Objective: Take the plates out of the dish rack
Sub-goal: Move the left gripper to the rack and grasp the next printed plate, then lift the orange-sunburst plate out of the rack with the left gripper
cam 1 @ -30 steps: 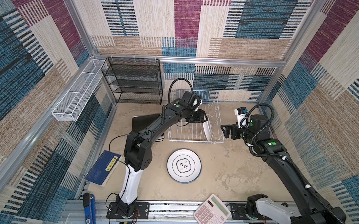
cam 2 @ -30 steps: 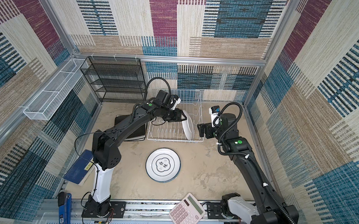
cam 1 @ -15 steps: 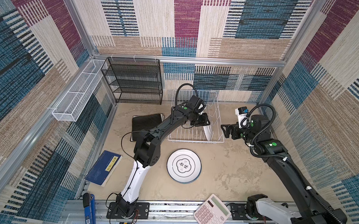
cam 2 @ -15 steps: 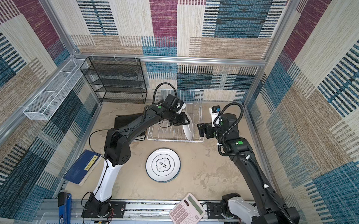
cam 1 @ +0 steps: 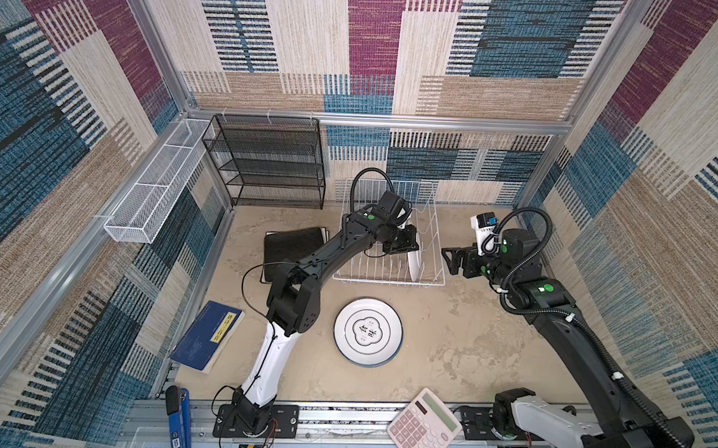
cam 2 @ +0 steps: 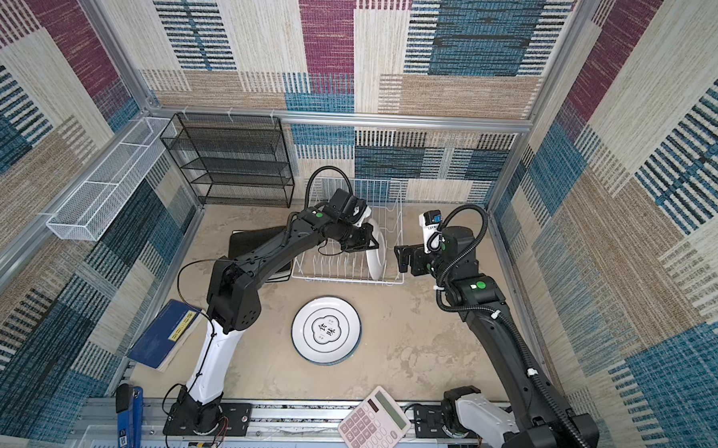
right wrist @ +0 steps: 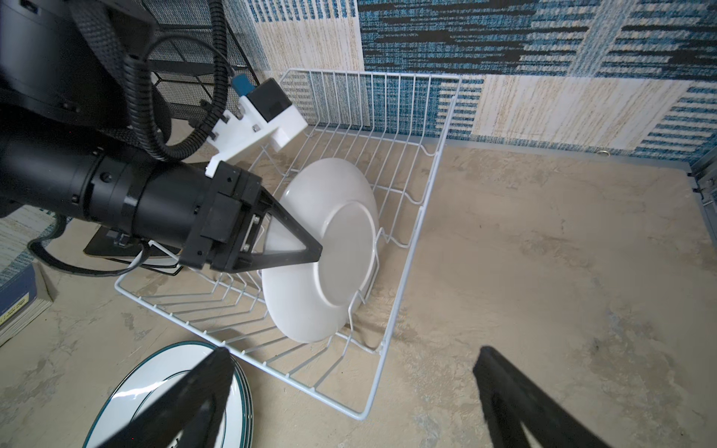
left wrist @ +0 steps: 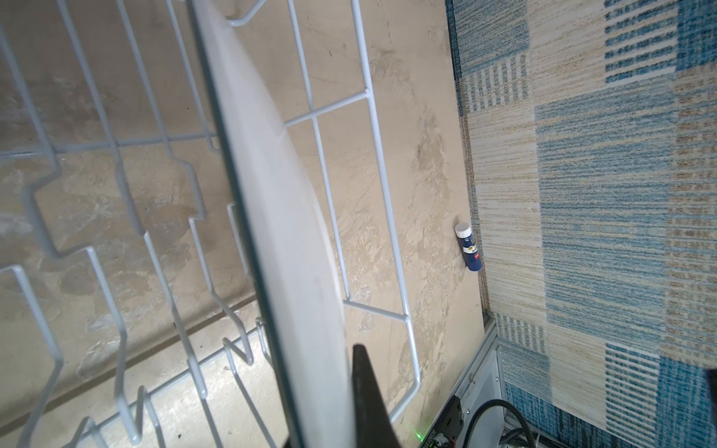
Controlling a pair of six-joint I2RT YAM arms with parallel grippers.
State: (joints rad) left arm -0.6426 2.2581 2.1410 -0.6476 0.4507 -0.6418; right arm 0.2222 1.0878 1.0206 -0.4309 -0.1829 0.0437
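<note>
The upright plate (right wrist: 329, 263) stands on its rim in the last slots at the right end of the dish rack (cam 1: 388, 281). The rack's flaring right side is just beside it, and bare wire prongs run off to its left. Its disc lies crosswise to the row of prongs, with the rim line running front to back. The foot ring faces right, toward the right hand (right wrist: 353, 351).

The left hand (right wrist: 312, 254) reaches in from the left over the prongs and is clamped on the plate's upper rim, one finger flat on the back face.

The right hand hovers with its fingers wide apart, just outside the rack's right side and touching nothing. Open table (cam 1: 468, 342) lies between the rack and the right wall, where a glue stick (left wrist: 469, 248) rests against the wall's foot.

In front of the rack a round dark-rimmed plate (cam 1: 368, 331) lies flat, face up and apart from the front rail. A black-covered notebook lies flat just left of the rack, partly under the left arm.
</note>
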